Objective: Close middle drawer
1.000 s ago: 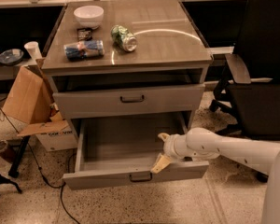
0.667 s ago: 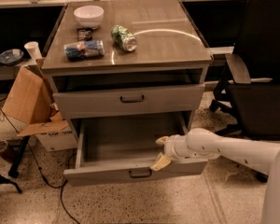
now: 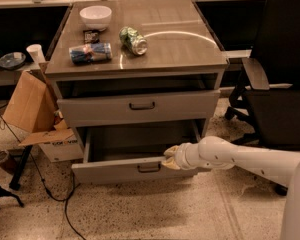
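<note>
The middle drawer (image 3: 115, 171) is the low-fronted grey drawer with a small dark handle (image 3: 149, 168). It stands partly pulled out, and its grey tray shows behind the front. My gripper (image 3: 169, 158) is at the top edge of the drawer front, just right of the handle. Its tan fingers (image 3: 172, 150) are nearly closed. My white arm reaches in from the lower right. The taller-fronted drawer (image 3: 140, 107) above sticks out slightly.
On the cabinet top (image 3: 180, 49) are a white bowl (image 3: 96, 17), a green can (image 3: 133, 40) on its side, a blue can (image 3: 90, 53) and a small dark packet (image 3: 91, 35). A black chair (image 3: 277, 84) stands at the right. Cardboard boxes (image 3: 32, 109) and cables lie at the left.
The middle drawer has slid further into the cabinet, and less of its tray shows. My gripper has stayed nearly in place.
</note>
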`<action>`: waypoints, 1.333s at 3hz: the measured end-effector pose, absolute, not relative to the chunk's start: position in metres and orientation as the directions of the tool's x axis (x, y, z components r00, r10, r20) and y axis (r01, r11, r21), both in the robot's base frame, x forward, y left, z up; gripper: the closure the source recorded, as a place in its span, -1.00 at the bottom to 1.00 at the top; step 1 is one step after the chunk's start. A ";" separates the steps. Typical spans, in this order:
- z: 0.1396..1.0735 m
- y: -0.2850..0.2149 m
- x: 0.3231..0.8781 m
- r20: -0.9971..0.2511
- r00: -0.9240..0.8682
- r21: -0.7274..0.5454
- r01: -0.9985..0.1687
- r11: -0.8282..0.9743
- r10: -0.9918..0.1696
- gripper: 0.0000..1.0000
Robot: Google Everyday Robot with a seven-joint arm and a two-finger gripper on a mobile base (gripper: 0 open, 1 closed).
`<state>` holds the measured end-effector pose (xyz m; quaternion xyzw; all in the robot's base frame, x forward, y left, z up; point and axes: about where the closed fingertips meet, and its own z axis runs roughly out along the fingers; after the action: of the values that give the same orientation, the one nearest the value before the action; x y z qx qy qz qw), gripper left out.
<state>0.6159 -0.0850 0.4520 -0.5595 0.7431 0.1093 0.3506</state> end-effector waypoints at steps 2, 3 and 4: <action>0.487 -0.054 0.628 -0.680 -0.059 -0.281 -0.899 0.335 -0.730 -1.00; 0.502 -0.042 0.628 -0.691 -0.026 -0.304 -0.896 0.323 -0.722 -1.00; 0.510 -0.037 0.634 -0.682 -0.016 -0.319 -0.893 0.317 -0.731 -1.00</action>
<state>0.6337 -0.0369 0.5104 -0.5755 0.7057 0.1011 0.4008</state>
